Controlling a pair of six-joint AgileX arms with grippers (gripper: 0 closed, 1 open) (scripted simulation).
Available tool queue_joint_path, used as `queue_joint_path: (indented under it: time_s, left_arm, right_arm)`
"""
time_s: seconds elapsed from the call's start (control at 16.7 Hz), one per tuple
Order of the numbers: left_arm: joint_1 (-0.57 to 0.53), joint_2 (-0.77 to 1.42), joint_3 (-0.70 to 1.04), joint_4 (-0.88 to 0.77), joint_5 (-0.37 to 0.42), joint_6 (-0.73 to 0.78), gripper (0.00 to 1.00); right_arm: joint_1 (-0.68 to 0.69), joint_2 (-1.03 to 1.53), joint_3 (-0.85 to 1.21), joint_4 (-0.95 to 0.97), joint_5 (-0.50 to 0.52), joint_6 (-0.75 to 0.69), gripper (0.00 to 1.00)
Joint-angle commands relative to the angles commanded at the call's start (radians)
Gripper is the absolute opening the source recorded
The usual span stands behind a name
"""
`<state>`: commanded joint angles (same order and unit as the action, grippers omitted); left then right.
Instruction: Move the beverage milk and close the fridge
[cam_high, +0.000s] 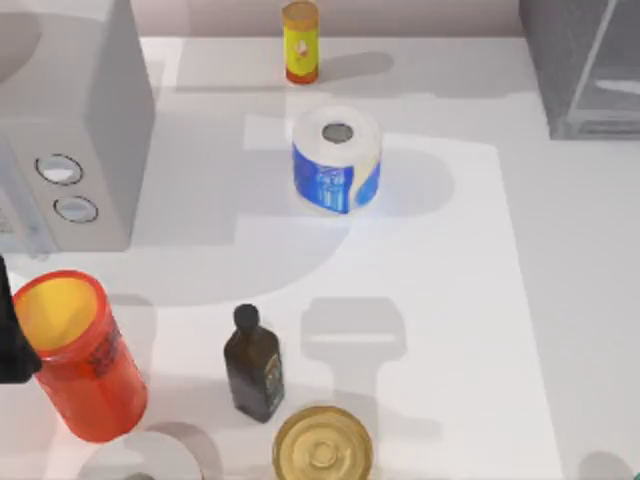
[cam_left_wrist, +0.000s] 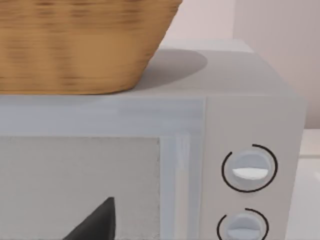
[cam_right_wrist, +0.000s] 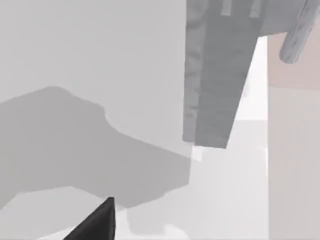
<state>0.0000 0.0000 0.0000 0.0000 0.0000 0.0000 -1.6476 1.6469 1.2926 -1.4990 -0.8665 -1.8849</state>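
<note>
White worktop (cam_high: 450, 300) carries the grey fridge (cam_high: 585, 65) at its far right corner. Left arm's pincer (cam_high: 15, 335) sits at the left edge beside an orange jar (cam_high: 80, 355), well apart from the fridge; its grip state cannot be told.

Quick rundown of where everything sits on the tabletop (cam_high: 520, 300)

The fridge (cam_high: 585, 65) is in the far right corner, and the box with two knobs (cam_high: 70, 130) takes up the far left, with a basket (cam_left_wrist: 80, 45) sitting on top of it. A can (cam_high: 300, 42) stands at the far edge around the middle, with the paper roll (cam_high: 337, 158) just nearer than it. Near left there's a jar (cam_high: 80, 355), a bottle (cam_high: 252, 365) to its right, and a round tin (cam_high: 322, 445) near-right of the bottle, at the near edge.
</note>
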Motion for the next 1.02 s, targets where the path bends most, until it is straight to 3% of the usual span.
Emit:
queue_joint_path:
  time_s: [0.24, 0.66, 0.84, 1.02]
  left_arm:
    - [0.0, 0.0, 0.0, 0.0, 0.0, 0.0, 1.0]
    - [0.0, 0.0, 0.0, 0.0, 0.0, 0.0, 1.0]
    - [0.0, 0.0, 0.0, 0.0, 0.0, 0.0, 1.0]
    - [0.0, 0.0, 0.0, 0.0, 0.0, 0.0, 1.0]
  right_arm:
    - [-0.15, 0.155, 0.035, 0.024, -0.073, -0.138, 1.0]
    - [-0.158, 0.167, 0.034, 0.027, -0.078, -0.147, 1.0]
    - [-0.104, 0.173, 0.03, 0.078, -0.064, -0.087, 1.0]
    - [0.014, 0.182, 0.017, 0.204, -0.035, 0.066, 1.0]
